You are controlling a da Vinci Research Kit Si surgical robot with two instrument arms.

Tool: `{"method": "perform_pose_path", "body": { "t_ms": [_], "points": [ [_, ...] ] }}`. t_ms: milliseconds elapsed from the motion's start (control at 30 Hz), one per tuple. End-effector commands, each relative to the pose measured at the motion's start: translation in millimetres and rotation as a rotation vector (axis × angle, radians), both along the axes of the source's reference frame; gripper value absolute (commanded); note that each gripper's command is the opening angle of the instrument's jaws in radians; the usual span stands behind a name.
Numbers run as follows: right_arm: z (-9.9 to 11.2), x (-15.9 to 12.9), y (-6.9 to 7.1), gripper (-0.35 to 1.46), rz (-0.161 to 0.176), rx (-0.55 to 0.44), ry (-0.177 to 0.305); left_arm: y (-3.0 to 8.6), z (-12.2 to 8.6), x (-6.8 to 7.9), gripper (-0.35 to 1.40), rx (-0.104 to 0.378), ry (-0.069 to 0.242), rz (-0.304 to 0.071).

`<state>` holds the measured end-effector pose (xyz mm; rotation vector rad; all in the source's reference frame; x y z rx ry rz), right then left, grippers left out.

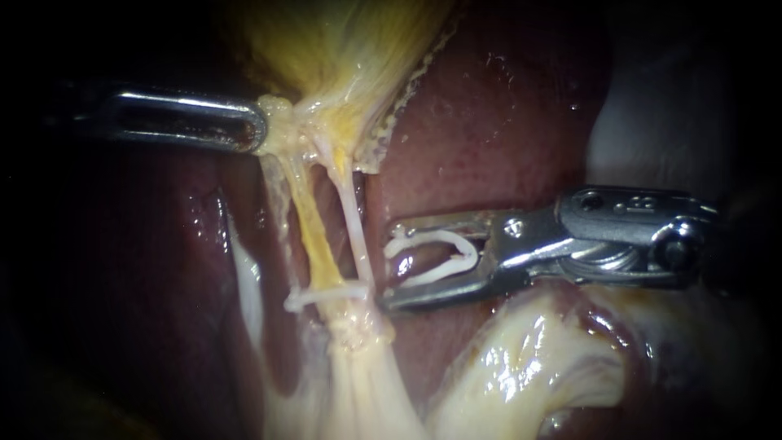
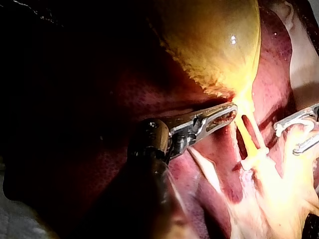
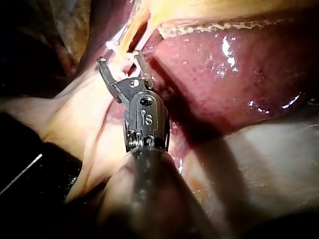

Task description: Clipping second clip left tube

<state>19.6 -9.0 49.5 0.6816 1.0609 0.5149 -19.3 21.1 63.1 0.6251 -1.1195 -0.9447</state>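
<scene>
Left tube (image 1: 314, 236) vanishes behind placed clip (image 1: 326, 292); right instrument (image 1: 388, 267) holds loaded clip (image 1: 432, 236).

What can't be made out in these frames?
- Endoscope view: the left instrument's jaw tips, buried in the gallbladder tissue they grip.
- Left wrist view: the right instrument, cut off by the edge behind its jaws.
- Right wrist view: most of the gallbladder, cut off by the top edge, beyond the jaws holding the loaded clip.
</scene>
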Motion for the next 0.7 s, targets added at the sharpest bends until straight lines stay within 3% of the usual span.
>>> {"method": "perform_pose_path", "body": {
  "t_ms": [33, 267, 400, 700],
  "points": [
    [0.3, 0.3, -0.2, 0.45, 0.002, 0.0, -0.003, 0.0, 0.0, 0.0, -0.35, 0.0, 0.0, 0.0],
    [2.2, 2.3, -0.7, 0.45, 0.0, -0.006, -0.003, 0.0, 0.0, -0.1, -0.35, 0.0, 0.0, -0.001],
    [3.6, 2.8, -1.2, 0.45, -0.018, -0.004, 0.005, -0.1, 0.0, -0.1, -0.35, 0.005, 0.0, -0.003],
    [6.1, 3.3, -1.7, 0.45, -0.021, -0.021, 0.005, -0.2, 0.1, -0.2, -0.35, 0.004, 0.001, -0.003]
  ]
}}
